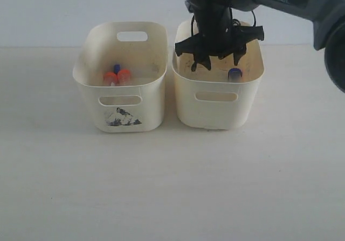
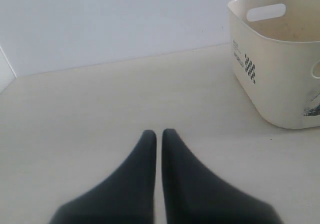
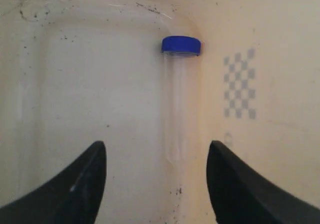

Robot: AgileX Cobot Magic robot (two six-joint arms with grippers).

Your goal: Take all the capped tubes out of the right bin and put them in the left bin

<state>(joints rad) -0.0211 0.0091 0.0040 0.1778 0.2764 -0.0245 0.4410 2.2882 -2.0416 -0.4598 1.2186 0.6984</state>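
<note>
The right gripper (image 3: 156, 146) hangs in the right bin (image 1: 215, 117), fingers spread either side of a blue-capped tube (image 3: 176, 103) lying on its floor (lined up, I judge, to pinch). The left gripper (image 2: 159, 134), fingers pressed together, idles outside that bin.

A plain off-white desk (image 1: 172, 192) runs back to a bare, pale bluish-white wall (image 1: 64, 9) along its far edge, under soft, even light casting only faint shadows.
</note>
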